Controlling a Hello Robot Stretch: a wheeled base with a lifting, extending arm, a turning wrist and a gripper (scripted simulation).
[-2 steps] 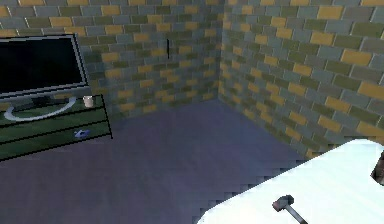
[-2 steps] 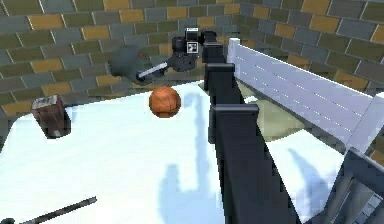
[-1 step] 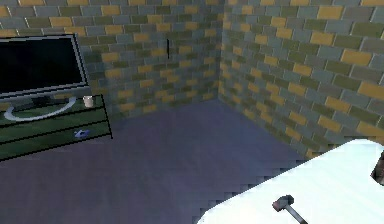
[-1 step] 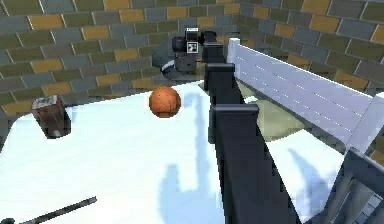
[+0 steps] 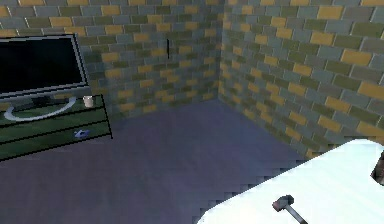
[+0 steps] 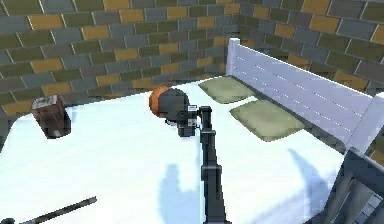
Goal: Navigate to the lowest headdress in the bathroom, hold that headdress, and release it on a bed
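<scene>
The arm (image 6: 212,170) reaches over the bed (image 6: 120,165), so the task looks nearly finished: an orange-dark round thing (image 6: 158,98), maybe the headdress, is at the gripper (image 6: 178,110), but whether it is held, and the gripper's state, I cannot tell.

Rough brick wall (image 5: 290,60); smooth matt cloth bed (image 6: 130,170)

Two flat olive pillows (image 6: 265,118) lay on the white-sheeted bed (image 6: 110,170) beside its slatted white headboard (image 6: 300,85); a brown box (image 6: 50,115) stood far left.
</scene>
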